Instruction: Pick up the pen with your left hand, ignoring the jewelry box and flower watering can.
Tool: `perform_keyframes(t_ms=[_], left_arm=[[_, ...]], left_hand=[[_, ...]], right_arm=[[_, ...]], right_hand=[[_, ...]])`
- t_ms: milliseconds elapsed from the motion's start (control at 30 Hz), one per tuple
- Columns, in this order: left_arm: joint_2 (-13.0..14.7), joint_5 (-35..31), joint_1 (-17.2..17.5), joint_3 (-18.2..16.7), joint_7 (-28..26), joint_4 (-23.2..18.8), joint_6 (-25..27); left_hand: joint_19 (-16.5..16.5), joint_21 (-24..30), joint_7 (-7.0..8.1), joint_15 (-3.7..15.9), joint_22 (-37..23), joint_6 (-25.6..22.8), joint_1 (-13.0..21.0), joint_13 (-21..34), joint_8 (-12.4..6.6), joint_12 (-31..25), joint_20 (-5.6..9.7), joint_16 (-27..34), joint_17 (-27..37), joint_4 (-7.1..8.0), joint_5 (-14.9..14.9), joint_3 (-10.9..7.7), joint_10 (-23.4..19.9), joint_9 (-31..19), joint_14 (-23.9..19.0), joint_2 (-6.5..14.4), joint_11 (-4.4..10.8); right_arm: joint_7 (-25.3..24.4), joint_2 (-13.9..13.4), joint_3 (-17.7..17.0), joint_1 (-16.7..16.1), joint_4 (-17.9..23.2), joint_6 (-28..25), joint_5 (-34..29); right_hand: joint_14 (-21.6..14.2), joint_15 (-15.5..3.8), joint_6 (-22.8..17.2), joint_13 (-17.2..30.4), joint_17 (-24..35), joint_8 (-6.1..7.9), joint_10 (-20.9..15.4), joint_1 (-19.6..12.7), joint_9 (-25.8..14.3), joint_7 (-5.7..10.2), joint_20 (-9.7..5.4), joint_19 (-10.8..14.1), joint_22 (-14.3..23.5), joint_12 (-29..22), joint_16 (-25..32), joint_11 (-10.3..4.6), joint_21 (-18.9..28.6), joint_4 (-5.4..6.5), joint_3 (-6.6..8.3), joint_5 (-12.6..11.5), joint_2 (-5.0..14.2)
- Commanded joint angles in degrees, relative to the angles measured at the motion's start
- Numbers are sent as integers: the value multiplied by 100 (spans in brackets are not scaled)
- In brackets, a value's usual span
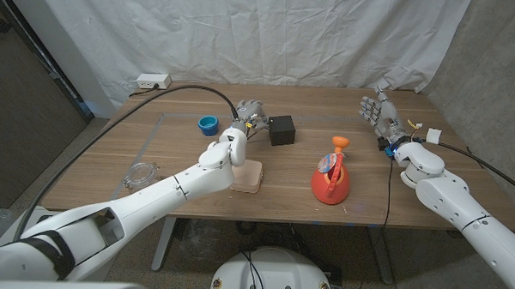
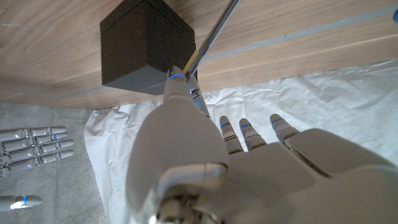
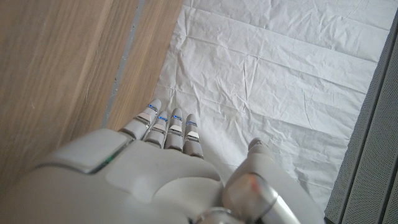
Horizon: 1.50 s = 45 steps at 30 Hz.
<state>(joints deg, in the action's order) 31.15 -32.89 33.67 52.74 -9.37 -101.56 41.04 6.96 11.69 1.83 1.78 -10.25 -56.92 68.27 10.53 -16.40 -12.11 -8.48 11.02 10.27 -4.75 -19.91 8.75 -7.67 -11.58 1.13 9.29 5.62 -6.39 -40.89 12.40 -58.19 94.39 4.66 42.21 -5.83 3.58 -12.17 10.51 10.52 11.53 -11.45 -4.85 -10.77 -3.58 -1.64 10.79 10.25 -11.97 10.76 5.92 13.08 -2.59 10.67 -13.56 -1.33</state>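
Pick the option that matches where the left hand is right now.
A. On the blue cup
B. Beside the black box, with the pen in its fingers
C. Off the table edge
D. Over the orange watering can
B: the left hand is next to the black box, and the left wrist view shows the pen running out from between its fingers.

— Bright in here?
— Even, soft light from above; faint shadows under the table (image 1: 111, 169) things.
— Sharp?
— Head view yes; both wrist views blur close up on the hands.
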Motion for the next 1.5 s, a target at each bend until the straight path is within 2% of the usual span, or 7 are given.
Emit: perform_keyframes(t_ms=[33, 700, 1500], left_arm=[[101, -91, 10, -36, 102, -245, 71], [172, -382, -58, -29, 333, -551, 308], [295, -646, -46, -167, 525, -992, 347]], left_hand=[[-53, 32, -14, 193, -12, -24, 65, 9, 7, -10, -13, -21, 8, -3, 30, -35, -50, -34, -39, 4, 3], [-75, 21, -24, 211, -13, -97, 92, 9, -4, 3, -9, -23, 6, 19, 86, -68, -86, -52, -55, 3, 29], [-96, 11, -4, 216, -13, -173, 111, 10, -23, 17, -3, -23, 6, 46, 143, -97, -114, -73, -83, -7, 51]], right_arm=[[-59, -17, -45, -69, 124, 21, -16], [-70, -34, -128, -156, 204, 104, -16], [-159, -49, -224, -312, 391, 190, -46]], right_hand=[[-1, 47, -11, 14, 21, -20, -10, 11, -23, 35, -2, 33, 26, -11, 4, 49, -14, -15, -9, -29, 42], [-2, 36, -14, 14, 20, -18, -3, 7, -23, 27, -3, 41, 27, -9, 5, 45, -30, -19, -18, -29, 49], [-1, 50, -16, 14, 20, -16, -16, 3, -23, 25, -3, 49, 28, -15, 5, 46, -50, -24, -32, -29, 56]])
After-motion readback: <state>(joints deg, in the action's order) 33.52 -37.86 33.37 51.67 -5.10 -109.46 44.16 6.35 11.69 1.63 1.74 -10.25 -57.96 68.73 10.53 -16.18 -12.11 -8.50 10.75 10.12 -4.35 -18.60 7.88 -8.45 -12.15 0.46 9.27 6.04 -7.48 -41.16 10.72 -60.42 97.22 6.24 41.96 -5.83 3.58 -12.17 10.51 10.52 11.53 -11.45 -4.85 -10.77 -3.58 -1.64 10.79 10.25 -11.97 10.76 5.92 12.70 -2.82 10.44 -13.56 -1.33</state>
